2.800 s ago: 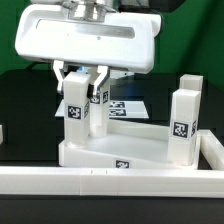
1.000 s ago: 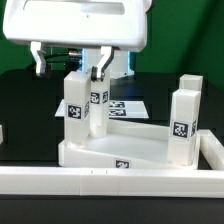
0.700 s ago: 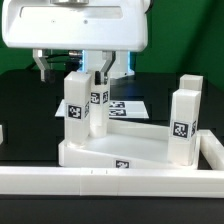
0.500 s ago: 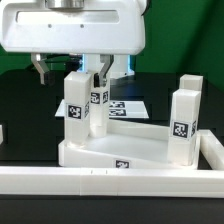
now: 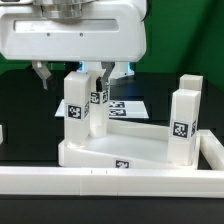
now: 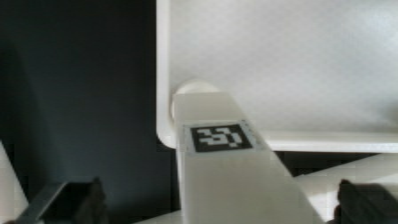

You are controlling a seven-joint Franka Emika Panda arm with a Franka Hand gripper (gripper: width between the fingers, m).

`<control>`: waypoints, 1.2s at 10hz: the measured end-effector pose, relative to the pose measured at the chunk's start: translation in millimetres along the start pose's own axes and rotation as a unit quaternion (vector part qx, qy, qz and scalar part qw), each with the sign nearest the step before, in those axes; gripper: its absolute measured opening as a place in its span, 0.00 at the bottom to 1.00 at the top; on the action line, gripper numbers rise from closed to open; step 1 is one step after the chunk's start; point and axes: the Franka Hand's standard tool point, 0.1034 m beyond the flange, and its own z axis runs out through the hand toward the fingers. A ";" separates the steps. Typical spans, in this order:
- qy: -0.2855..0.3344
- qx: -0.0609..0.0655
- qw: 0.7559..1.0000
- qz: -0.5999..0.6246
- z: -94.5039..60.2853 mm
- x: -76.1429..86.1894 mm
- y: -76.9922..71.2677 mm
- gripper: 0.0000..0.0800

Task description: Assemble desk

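Observation:
The desk's white tabletop (image 5: 115, 150) lies upside down, with several white tagged legs standing upright in its corner sockets. My gripper (image 5: 75, 78) hangs open over the near leg (image 5: 78, 108) on the exterior view's left. One dark finger (image 5: 42, 75) is on each side of the leg's top, and neither touches it. A second leg (image 5: 98, 105) stands just behind, and two more (image 5: 182, 128) stand at the right. In the wrist view the leg (image 6: 222, 140) and its tag rise between my gripper's (image 6: 217, 205) spread fingers, with the tabletop (image 6: 285, 60) beyond.
A long white border rail (image 5: 110, 182) runs along the front of the black table. The marker board (image 5: 128, 105) lies flat behind the tabletop. The gripper's large white body fills the top of the exterior view.
The jaws that stood close round the left leg's top have opened wide and lifted off it. The hand rose slightly and did not drift sideways.

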 end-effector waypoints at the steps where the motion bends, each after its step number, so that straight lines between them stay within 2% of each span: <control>1: 0.000 -0.001 1.000 -0.005 0.9 0.3 0.3 0.65; 2: 0.000 -0.002 1.000 -0.008 2.3 0.7 1.4 0.48; 3: 0.000 -0.003 1.000 -0.006 2.6 0.5 1.6 0.36; 8: 0.000 -0.001 1.000 0.023 3.1 0.3 1.9 0.36; 10: 0.004 0.009 0.989 0.147 3.4 0.2 4.6 0.36; 12: 0.006 0.009 0.969 0.246 3.8 0.7 4.1 0.36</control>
